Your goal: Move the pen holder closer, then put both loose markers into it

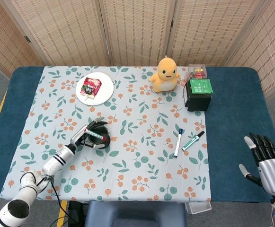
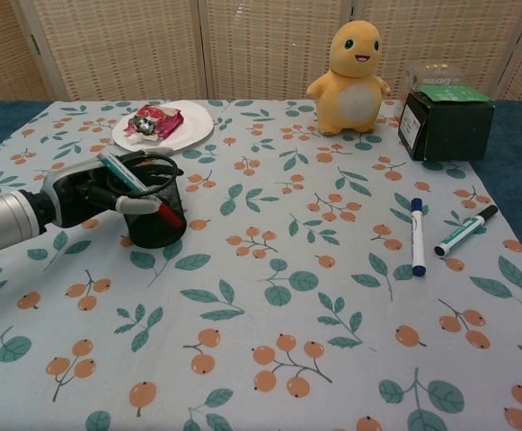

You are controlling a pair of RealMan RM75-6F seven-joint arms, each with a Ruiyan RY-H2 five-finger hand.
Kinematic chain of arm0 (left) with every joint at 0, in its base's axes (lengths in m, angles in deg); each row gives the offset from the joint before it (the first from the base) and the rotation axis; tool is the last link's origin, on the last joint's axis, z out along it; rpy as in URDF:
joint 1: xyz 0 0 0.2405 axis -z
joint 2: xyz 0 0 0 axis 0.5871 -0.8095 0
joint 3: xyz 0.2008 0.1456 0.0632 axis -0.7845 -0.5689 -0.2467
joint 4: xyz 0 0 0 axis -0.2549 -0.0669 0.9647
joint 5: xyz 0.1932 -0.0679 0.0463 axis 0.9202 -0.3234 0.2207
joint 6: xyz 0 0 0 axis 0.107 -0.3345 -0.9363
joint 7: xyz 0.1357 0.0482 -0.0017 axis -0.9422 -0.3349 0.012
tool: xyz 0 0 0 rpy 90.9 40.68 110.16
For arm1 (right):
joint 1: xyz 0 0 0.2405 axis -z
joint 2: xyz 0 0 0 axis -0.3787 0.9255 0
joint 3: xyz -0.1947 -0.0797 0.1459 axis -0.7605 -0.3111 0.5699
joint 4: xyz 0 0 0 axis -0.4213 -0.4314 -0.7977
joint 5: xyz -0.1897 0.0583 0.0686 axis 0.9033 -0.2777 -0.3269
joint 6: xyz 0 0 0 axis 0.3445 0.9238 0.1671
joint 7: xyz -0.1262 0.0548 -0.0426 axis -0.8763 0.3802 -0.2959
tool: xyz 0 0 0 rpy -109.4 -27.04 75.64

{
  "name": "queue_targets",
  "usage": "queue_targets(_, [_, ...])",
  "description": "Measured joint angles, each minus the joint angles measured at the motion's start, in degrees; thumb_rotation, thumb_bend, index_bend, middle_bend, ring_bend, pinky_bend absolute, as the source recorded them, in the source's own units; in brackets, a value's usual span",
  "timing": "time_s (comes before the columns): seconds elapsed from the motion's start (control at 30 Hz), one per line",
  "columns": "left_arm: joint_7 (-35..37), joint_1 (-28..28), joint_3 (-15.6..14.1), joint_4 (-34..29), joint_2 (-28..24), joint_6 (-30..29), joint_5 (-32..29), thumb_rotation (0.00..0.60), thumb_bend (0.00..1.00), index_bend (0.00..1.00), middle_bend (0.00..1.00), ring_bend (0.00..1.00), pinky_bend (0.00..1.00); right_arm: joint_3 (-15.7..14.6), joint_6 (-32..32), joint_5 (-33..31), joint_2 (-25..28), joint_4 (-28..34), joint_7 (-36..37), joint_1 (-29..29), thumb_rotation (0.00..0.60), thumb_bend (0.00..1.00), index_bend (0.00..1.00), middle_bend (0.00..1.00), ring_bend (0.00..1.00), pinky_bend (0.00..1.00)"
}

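The floral tablecloth (image 1: pixel 128 165) takes up most of the table; on its left half my left hand (image 2: pixel 85 190) is wrapped around the black mesh pen holder (image 2: pixel 155 215), fingers curled against its wall (a red-tipped marker already leans inside it, slanting up toward my hand). My right hand (image 1: pixel 269 163) hovers over the table's blue right-hand part, fingers spread and holding nothing.

What the next move turns on, as I judge it: the two loose markers lie well apart from the holder, to its right, past the cloth's middle; so the holder has to travel rightward and toward me. The blue-capped marker (image 2: pixel 416 235) lies with its long axis running almost straight away from me; the green marker (image 2: pixel 464 231) sits just beside it, slanting up to the right. Both are nearer my right hand than my left.
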Motion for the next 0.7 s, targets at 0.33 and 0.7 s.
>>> queue_targets(0.33, [-1.9, -0.9, 1.0, -1.3, -0.3, -2.8, -1.1, 0.6, 0.05, 0.21, 0.4, 0.32, 0.42, -0.3, 0.5, 0.9, 0.0, 0.3, -0.1, 0.2, 0.6, 0.31, 0.0, 0.0, 0.0, 0.0])
queue_targets(0.7, [-11.4, -0.9, 2.7, -10.5, -3.8, -8.3, -1.6, 0.6, 0.05, 0.21, 0.4, 0.32, 0.42, -1.0, 0.3, 2.2, 0.7, 0.4, 2.0, -0.2, 0.6, 0.31, 0.0, 0.0, 0.0, 0.0])
